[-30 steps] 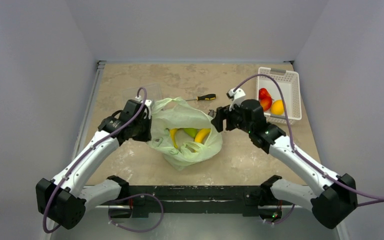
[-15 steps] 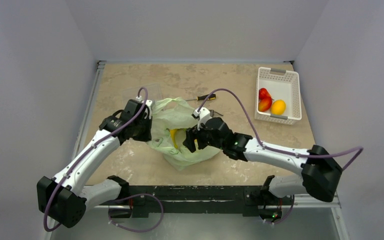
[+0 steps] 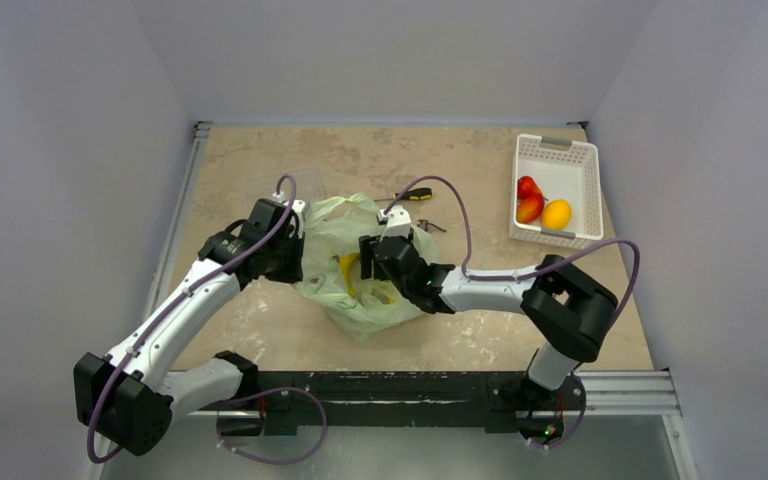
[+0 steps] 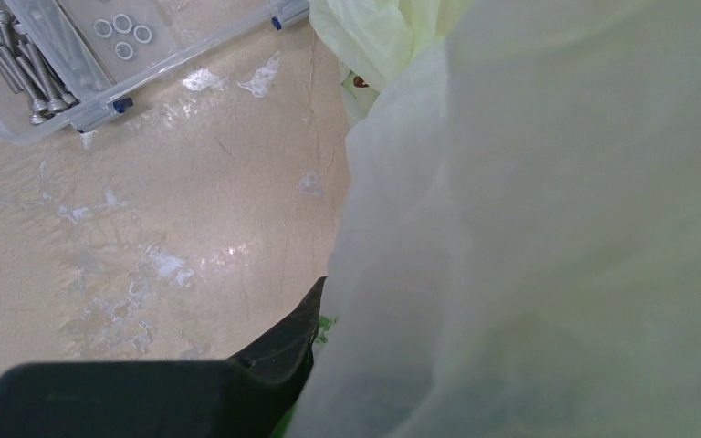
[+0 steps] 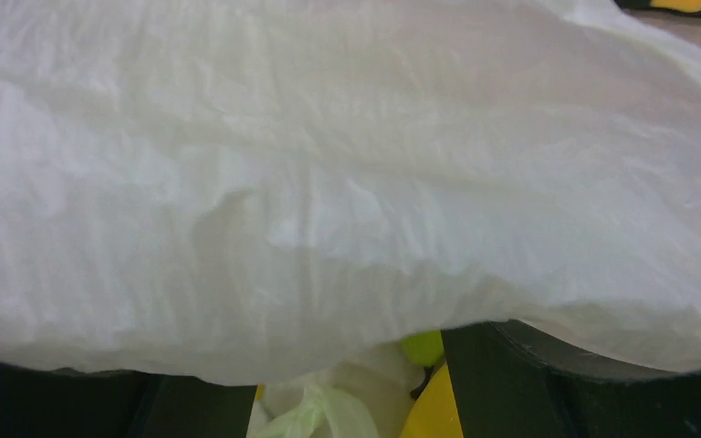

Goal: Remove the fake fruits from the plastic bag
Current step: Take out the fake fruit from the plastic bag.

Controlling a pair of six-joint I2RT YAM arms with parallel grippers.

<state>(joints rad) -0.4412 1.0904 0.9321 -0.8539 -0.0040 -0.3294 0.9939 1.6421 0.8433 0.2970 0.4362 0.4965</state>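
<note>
The pale yellow-green plastic bag [image 3: 360, 318] lies mid-table with its mouth open. My left gripper [image 3: 295, 258] pinches the bag's left rim; in the left wrist view one black finger [image 4: 278, 351] shows and the bag film [image 4: 548, 228] hides the other. My right gripper [image 3: 372, 268] is inside the bag's mouth. Its jaws stand open under the bag film [image 5: 347, 164]. A yellow banana [image 5: 434, 411] and a bit of green fruit [image 5: 423, 347] lie between its fingers. The banana [image 3: 348, 270] also shows from above.
A white slotted basket [image 3: 588, 190] at the back right holds red fruits [image 3: 528, 200] and an orange-yellow one [image 3: 557, 214]. A yellow-and-black screwdriver [image 3: 412, 194] lies behind the bag. A clear box of bolts [image 4: 36, 64] sits at the back left.
My right arm has swung left from beside the basket and pushed its gripper into the bag's mouth, covering the green and orange-yellow fruits. My left arm has not moved.
</note>
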